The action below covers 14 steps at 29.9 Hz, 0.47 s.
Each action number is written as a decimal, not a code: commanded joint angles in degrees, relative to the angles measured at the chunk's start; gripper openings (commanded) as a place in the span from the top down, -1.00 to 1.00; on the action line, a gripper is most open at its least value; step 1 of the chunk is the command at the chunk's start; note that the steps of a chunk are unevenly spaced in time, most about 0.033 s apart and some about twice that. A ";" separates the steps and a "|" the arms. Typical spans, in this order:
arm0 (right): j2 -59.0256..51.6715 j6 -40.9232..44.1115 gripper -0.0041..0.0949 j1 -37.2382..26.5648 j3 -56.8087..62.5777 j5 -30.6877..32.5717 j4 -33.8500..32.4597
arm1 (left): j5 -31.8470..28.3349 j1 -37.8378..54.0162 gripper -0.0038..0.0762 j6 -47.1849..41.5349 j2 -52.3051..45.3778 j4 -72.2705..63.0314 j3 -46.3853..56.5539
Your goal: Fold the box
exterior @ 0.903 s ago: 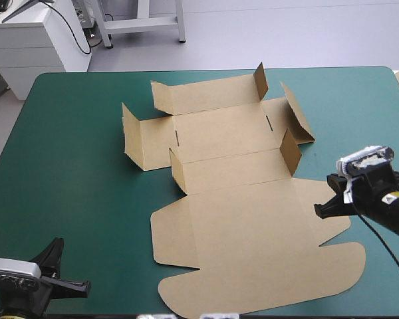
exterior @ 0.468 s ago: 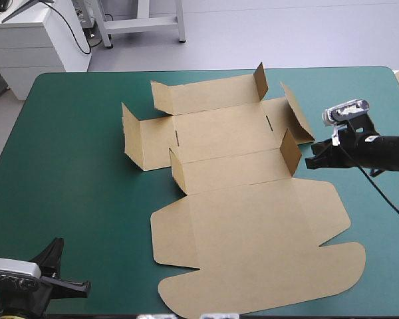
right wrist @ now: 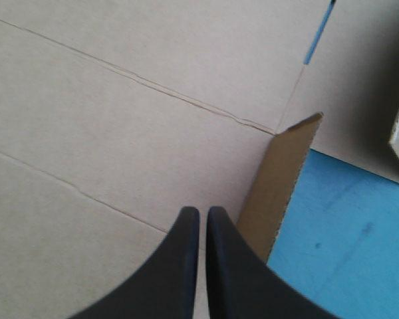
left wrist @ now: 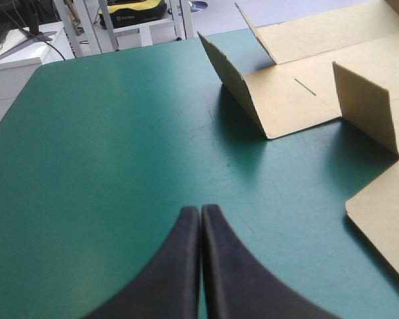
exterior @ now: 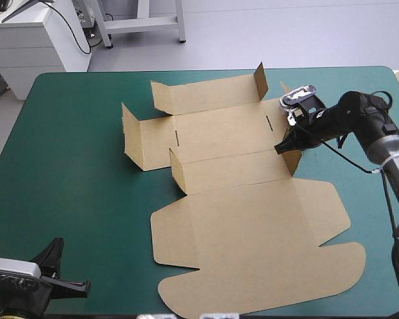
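Currently the box [exterior: 239, 219] is a cut sheet of brown board, mostly flat. It lies from table's 12 o'clock edge through ctr to its 5-6 o'clock edge on the teal-green cover [exterior: 73, 166]. Lid panel w/ rounded tabs sits at 6 o'clock; base and side panels at 12 o'clock. Short corner flaps stand upright around the base panel.

R gripper [right wrist: 199, 214]: black fingers pressed together, empty, over the box at approx. 3 o'clock of the base panel, tips just beside one raised flap [right wrist: 282, 176].

L gripper [left wrist: 201, 218]: fingers pressed together, empty, at table's 7 o'clock corner, well apart from the box.
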 commanded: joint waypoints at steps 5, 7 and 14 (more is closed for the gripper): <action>1.69 4.68 0.83 0.95 -5.42 2.69 -5.85 | -4.24 0.01 0.92 -0.14 1.03 -1.36 -1.19; 1.83 5.88 0.78 0.95 -6.15 3.76 -5.99 | -4.24 0.01 0.92 -0.14 1.03 -1.36 -1.19; 2.80 10.11 -0.06 0.95 -11.54 9.33 -8.63 | -4.24 0.01 0.92 -0.14 1.03 -1.36 -1.19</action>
